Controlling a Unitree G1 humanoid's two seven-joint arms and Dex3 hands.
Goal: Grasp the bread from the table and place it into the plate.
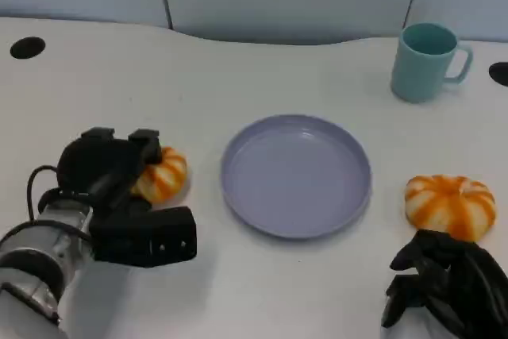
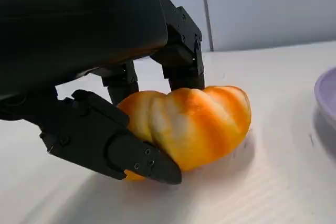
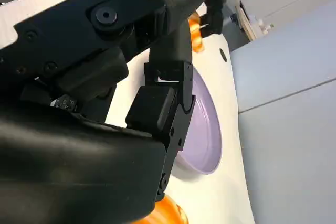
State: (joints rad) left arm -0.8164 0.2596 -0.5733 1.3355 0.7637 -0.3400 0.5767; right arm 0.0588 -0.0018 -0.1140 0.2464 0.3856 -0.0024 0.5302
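Left hand (image 1: 119,188) sits at the lower left of the head view, on the white worktop (image 1: 238,61). Its fingers (image 2: 178,51) close over the far side of the left bread (image 2: 189,124), and the thumb lies against the near side, so the hand grasps this bread. That bread rests on the worktop, just left of the plate (image 1: 296,175) and apart from its rim. The lavender plate occupies the centre of the worktop. A teal mug (image 1: 427,61) stands upright beyond the plate, at the far right. A second bread (image 1: 450,205) lies on the worktop right of the plate, apart from it. Right hand (image 1: 444,287) rests just in front of this second bread, fingers curled downward and holding nothing; whether they touch the bread cannot be determined.
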